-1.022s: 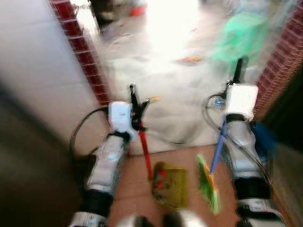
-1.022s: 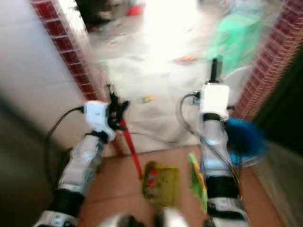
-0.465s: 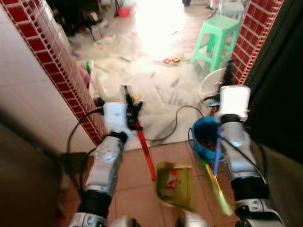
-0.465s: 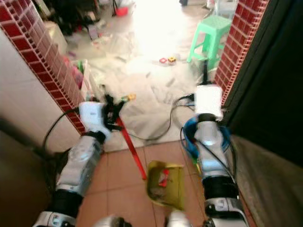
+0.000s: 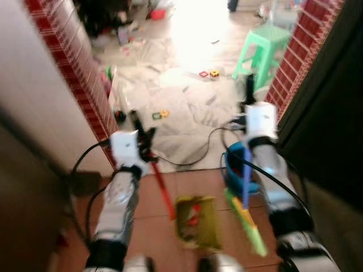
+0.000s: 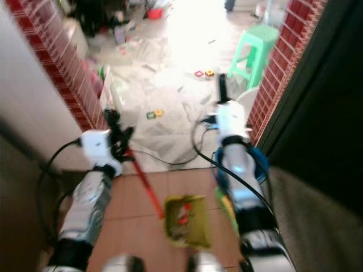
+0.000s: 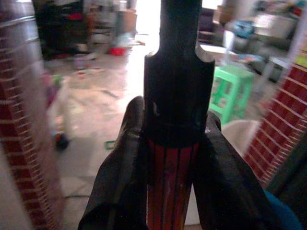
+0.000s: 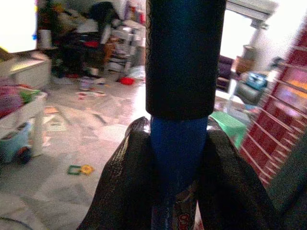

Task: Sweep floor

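My left gripper [image 5: 142, 140] is shut on the red handle [image 7: 170, 187] of a yellow-green dustpan [image 5: 194, 222]. The dustpan hangs low over the terracotta tiles, with red bits in it. My right gripper [image 5: 250, 112] is shut on the blue handle [image 8: 177, 143] of a broom. The broom's green and yellow bristles [image 5: 247, 222] hang beside the dustpan on its right. Both handles have black end caps that stick out past the fingers. Small toys [image 5: 207, 73] and yellow-green pieces [image 5: 159, 115] lie on the pale floor beyond the doorway.
Red brick pillars stand on the left [image 5: 79, 73] and on the right [image 5: 295, 62] of the doorway. A blue bucket [image 5: 233, 167] sits at the right pillar's foot. A black cable [image 5: 193, 158] crosses the threshold. A green stool [image 5: 264, 48] stands ahead on the right, and clutter lies far back.
The whole picture has shifted and blurred, so the camera has moved. Both grippers keep the same hold, and the dustpan and broom hang as before.
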Available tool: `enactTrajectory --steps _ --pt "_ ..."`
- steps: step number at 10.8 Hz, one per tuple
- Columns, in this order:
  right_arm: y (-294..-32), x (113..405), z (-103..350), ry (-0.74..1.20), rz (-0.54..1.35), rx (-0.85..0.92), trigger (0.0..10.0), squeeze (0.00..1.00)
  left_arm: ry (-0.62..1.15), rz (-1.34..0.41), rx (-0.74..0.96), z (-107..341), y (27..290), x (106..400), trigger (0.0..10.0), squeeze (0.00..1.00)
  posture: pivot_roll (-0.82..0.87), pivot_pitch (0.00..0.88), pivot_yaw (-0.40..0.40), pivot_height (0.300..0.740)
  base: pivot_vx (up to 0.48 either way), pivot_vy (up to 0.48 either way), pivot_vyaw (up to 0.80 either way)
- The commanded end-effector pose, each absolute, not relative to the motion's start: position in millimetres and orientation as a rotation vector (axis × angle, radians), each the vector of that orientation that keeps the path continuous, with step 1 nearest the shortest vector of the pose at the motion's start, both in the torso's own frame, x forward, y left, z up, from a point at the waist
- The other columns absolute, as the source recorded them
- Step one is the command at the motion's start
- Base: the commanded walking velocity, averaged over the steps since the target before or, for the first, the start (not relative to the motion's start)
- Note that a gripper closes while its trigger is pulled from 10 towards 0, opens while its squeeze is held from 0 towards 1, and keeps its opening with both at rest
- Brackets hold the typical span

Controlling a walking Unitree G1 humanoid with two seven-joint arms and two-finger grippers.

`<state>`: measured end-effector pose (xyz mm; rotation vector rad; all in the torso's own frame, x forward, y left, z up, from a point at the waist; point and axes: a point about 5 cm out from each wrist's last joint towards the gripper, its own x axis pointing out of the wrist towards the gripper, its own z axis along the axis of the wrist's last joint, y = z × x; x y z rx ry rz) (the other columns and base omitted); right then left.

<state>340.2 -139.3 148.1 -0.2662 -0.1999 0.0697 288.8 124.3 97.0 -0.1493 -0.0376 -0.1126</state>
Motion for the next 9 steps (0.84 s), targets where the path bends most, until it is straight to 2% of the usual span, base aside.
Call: enactTrajectory --steps 1,3,6,8,9 --pt "-128 345 167 -0.288 0.110 -0.279 10.0 0.00 -0.135 -0.085 -0.136 119 131 292 10.0 0.00 -0.03 0.000 -0.043 0.740 0.000 0.000 0.00" --pt "-121 347 170 -0.293 0.124 -0.300 10.0 0.00 -0.161 -0.066 -0.106 126 143 293 10.0 0.00 -0.03 0.000 -0.069 0.740 0.000 0.000 0.00" --pt "-129 336 164 -0.309 0.063 -0.276 10.0 0.00 -0.134 -0.084 -0.135 126 146 288 10.0 0.00 -0.08 0.000 0.017 0.740 0.000 0.000 0.00" --pt "-163 324 173 -0.333 -0.055 -0.223 10.0 0.00 -0.127 -0.061 -0.149 126 150 273 10.0 0.00 -0.10 0.000 0.059 0.740 0.000 0.000 0.00" --pt "-171 319 169 -0.313 -0.075 -0.208 10.0 0.00 -0.119 -0.059 -0.149 125 153 272 10.0 0.00 -0.10 0.000 0.065 0.740 0.000 0.000 0.00"
